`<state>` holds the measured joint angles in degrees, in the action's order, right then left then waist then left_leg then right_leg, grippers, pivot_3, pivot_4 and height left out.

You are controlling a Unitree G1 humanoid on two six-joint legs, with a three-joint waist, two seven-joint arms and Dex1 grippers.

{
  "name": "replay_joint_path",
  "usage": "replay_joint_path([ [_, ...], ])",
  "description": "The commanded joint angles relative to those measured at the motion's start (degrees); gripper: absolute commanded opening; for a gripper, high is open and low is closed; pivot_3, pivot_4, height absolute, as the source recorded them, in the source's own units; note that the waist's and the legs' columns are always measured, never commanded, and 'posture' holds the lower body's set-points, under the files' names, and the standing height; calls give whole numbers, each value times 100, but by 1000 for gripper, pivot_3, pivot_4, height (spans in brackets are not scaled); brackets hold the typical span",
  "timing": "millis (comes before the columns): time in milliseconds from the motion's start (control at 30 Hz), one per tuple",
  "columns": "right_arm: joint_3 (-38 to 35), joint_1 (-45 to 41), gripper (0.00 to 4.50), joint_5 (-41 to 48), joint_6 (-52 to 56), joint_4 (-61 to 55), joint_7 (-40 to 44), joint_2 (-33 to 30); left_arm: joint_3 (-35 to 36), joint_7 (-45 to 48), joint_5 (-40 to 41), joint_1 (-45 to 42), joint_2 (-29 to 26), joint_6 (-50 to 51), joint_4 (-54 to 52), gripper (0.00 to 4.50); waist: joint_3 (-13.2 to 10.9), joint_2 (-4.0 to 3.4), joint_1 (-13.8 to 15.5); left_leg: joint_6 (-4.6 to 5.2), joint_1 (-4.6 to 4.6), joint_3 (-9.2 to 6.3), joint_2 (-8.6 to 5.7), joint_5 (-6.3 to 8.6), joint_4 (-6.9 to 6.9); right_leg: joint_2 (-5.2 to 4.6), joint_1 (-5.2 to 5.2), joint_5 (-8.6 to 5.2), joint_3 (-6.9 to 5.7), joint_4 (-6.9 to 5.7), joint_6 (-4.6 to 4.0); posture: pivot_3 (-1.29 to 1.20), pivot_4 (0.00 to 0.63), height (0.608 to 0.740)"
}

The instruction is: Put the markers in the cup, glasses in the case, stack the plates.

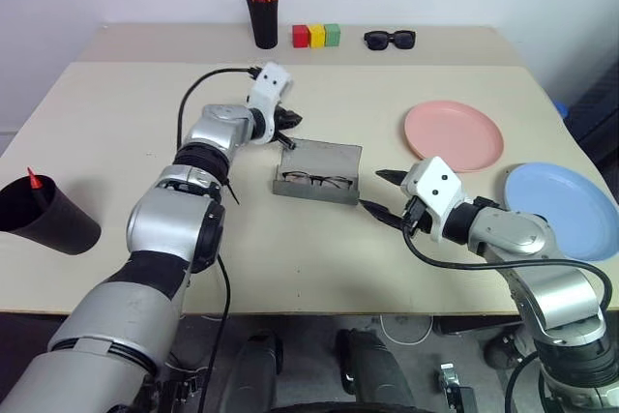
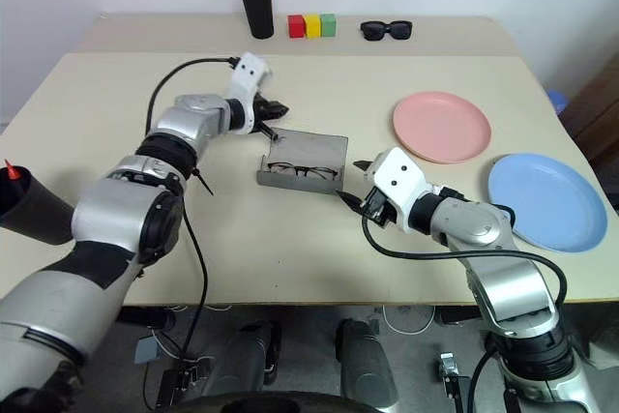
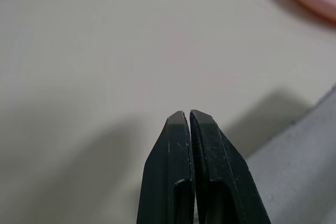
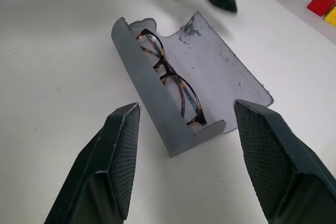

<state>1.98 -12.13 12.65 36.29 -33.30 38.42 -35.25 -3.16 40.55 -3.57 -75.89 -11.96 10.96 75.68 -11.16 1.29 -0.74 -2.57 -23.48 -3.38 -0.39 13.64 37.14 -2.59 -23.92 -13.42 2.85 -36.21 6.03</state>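
Observation:
The grey case [image 1: 327,163] lies open mid-table, lid flat behind it, with the thin-framed glasses [image 1: 314,181] resting inside the tray [image 4: 152,90]. My left gripper [image 1: 288,132] is shut and empty, its tips [image 3: 188,116] just above the table at the lid's far left corner. My right gripper [image 1: 375,192] stands open and empty beside the case's right end. The pink plate [image 1: 453,134] and blue plate [image 1: 561,210] lie side by side at the right, apart. At the left edge the black cup [image 1: 48,220] stands upright, a red-orange marker tip [image 1: 32,179] poking out.
A black pen holder [image 1: 263,18] with bunched red-orange markers stands at the back, beside red, yellow and green blocks [image 1: 317,36] and black sunglasses [image 1: 390,40]. The left arm's black cable [image 1: 208,79] loops over the table.

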Motion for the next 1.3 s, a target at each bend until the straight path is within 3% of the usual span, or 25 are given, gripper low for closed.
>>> replay_joint_path([
  [33,-35,-9,2848,107,-38,-266,-90,50,-257,-7,-397,-256,37,-116,33,80,0,0,-19,0,0,0,0,0,0,1,0,0,0,0,0,0,150,740],
  [233,-13,150,2848,167,96,-540,-236,110,-349,223,-637,-195,70,-121,93,80,0,0,-8,0,1,0,1,0,-1,1,-1,0,0,-2,0,0,150,740],
  [633,54,120,2848,261,117,-540,-288,89,-123,2209,-383,63,-393,-265,-225,80,0,-1,-21,0,1,0,2,0,-1,2,-1,0,0,-3,-1,0,150,740],
  [700,75,103,2848,277,114,-534,-285,85,-4,1934,-299,107,-494,-330,-291,80,1,-1,-22,0,2,-1,3,0,-1,1,-1,0,1,-3,-1,0,150,740],
  [800,107,98,2848,288,119,-535,-299,90,607,543,91,80,-654,-256,-253,80,-1,1,-7,0,1,-4,4,0,1,0,-1,0,0,-4,-1,0,150,740],
  [967,221,84,2848,316,117,-524,-292,154,1015,-745,265,184,-663,-70,-137,80,0,1,4,0,2,-5,3,0,2,-1,-1,0,-1,-8,0,0,150,740],
  [1133,333,9,2848,324,114,-479,-309,235,913,-896,159,303,-422,-87,-88,80,0,1,17,0,2,-5,-3,0,7,-5,3,1,-2,-9,2,0,150,740],
  [1300,398,9,2848,316,142,-509,-365,286,781,-486,82,440,-235,-194,-60,80,0,1,-7,0,2,-5,-3,0,6,-3,2,2,-2,-10,2,0,150,740],
])
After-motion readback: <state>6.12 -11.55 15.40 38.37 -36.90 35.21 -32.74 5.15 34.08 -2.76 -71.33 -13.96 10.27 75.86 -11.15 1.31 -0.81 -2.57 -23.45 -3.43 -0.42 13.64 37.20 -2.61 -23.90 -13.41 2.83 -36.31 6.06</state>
